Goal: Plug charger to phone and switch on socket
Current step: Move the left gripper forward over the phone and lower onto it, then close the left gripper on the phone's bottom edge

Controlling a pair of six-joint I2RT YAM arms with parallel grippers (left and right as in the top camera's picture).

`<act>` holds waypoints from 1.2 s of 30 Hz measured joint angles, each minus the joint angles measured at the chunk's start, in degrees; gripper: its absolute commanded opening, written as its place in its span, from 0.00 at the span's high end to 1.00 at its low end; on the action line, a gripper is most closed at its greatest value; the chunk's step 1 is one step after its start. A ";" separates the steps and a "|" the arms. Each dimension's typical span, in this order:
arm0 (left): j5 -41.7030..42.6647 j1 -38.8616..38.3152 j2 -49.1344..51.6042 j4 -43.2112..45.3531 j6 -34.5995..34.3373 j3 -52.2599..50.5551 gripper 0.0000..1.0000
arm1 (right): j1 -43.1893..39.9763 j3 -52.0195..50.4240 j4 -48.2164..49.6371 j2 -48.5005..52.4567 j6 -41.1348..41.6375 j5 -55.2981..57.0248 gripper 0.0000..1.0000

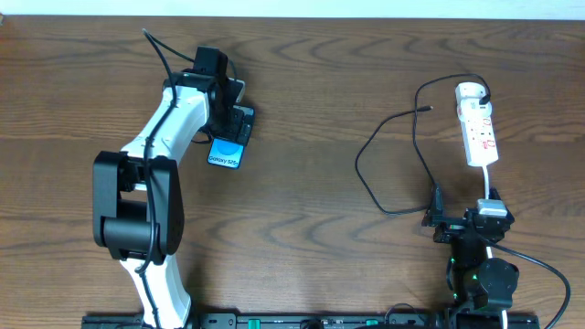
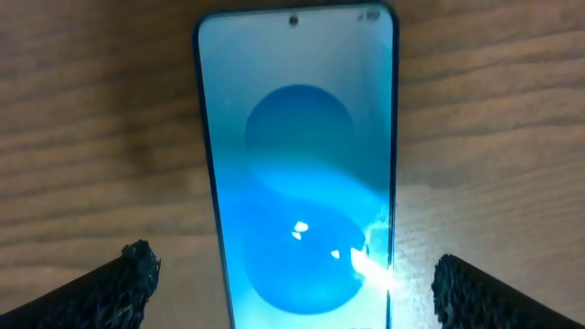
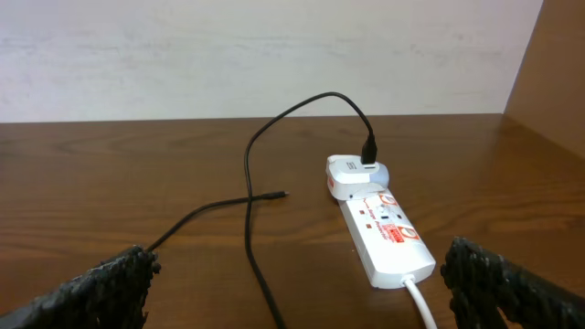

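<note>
Overhead: the left pincer (image 1: 236,128) hangs with jaws apart over one end of the Galaxy S25 phone (image 1: 227,153). The right pincer (image 1: 464,217) is also spread, with the power strip (image 1: 479,128) ahead and the charger cable (image 1: 388,151) looping ahead-left.

Left wrist: the phone lies between the spread fingers (image 2: 128,283), neither touching it.

Right wrist: the cable's free tip (image 3: 279,195) lies ahead, left of the strip; its other end is plugged in.

Step in hand, I judge: securing the phone. Next, the right pincer must fetch that tip.
</note>
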 measured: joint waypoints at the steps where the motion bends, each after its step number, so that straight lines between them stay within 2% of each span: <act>1: 0.00 0.00 0.02 0.46 0.22 0.00 0.02 | 0.00 0.00 0.00 0.00 0.00 0.00 0.01; 19: -0.02 -2.21 3.45 6.16 1.29 0.00 0.02 | 0.00 0.00 0.00 0.00 0.00 0.00 0.01; 36: -0.85 -2.21 6.08 7.50 1.53 0.00 0.02 | 0.00 0.00 0.00 0.00 0.00 0.00 0.01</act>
